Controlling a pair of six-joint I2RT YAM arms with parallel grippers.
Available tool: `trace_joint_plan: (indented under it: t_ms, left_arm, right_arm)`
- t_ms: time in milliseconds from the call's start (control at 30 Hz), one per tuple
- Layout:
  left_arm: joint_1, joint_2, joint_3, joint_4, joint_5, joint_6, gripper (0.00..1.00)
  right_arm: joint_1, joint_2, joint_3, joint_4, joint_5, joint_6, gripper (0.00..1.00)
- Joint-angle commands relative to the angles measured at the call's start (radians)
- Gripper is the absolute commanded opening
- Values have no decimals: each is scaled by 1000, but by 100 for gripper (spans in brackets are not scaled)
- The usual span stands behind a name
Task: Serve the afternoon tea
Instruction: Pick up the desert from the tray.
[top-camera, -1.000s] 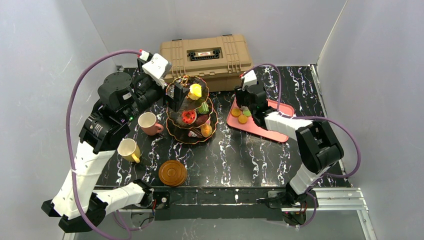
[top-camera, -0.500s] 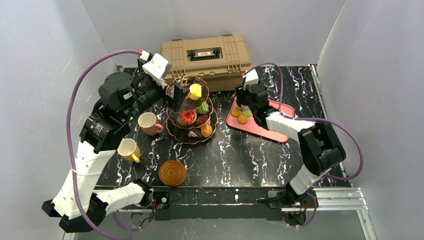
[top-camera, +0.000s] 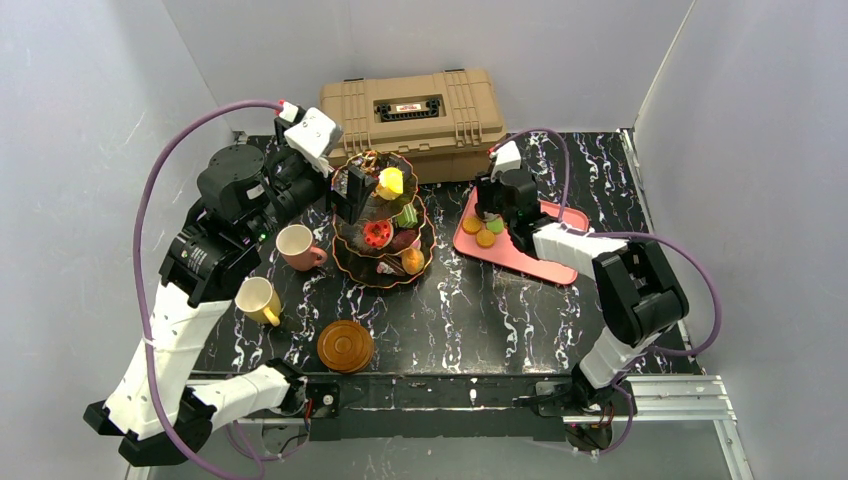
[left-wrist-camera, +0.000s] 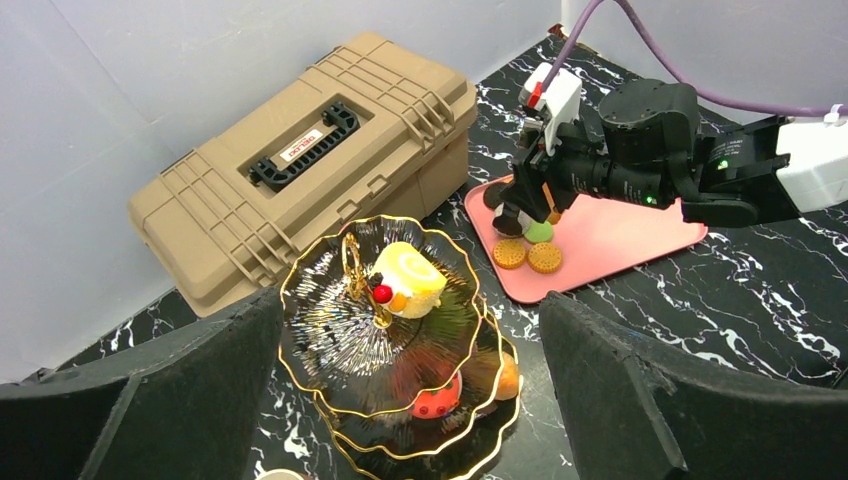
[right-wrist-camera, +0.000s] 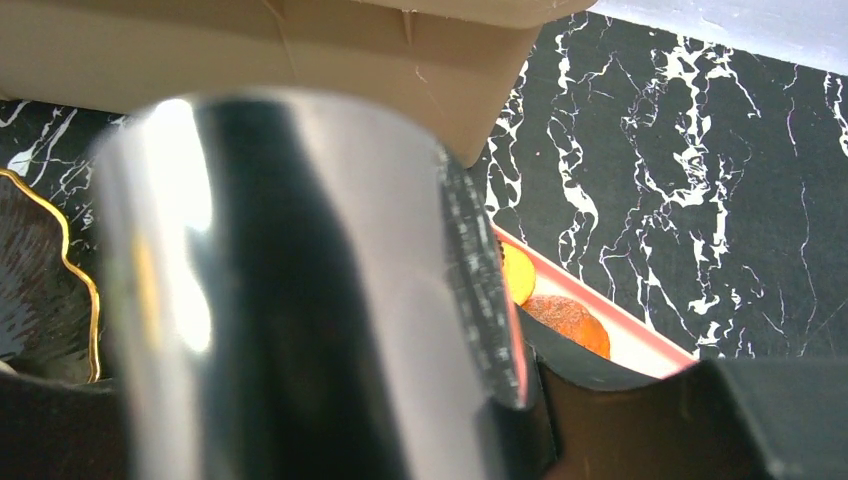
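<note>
**A:** Starting at the left: what is the left gripper (top-camera: 350, 192) doing?

**B:** It is hanging beside the top tier of the three-tier stand (left-wrist-camera: 320, 330), on its left. Its fingers are spread wide and gripping nothing. The arm is reaching forward from its base, with the wrist nearly level, pointing across toward the tiers.

**A:** And the stand?

**B:** It is standing mid-table, just in front of the toolbox (top-camera: 420, 105), and carrying several pastries.

**A:** So which way are the loose pieces lying?

**B:** To the stand's right. The macarons (left-wrist-camera: 527, 256) are sitting at the left end of the pink tray (left-wrist-camera: 620, 235). The right gripper (left-wrist-camera: 510, 215) is pointing mostly sideways right by them, so the right arm is much the nearer one.

**A:** Is it pinching one?

**B:** I cannot tell. A shiny blurred shape is filling the right wrist view and hiding the fingertips.

**A:** The coming move?

**B:** I am guessing a pick here, then a short carry leftward to a tier.
</note>
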Motion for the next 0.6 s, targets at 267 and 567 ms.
trace_joint_plan:
  t_ms: [267, 567]
  left_arm:
    - [12, -24, 1, 10, 7, -1, 98]
    - [93, 34, 60, -30, -19, -35, 98]
  right_arm:
    - [-2, -2, 20, 23, -11, -11, 29]
    - [110, -224, 172, -198, 17, -50, 15]
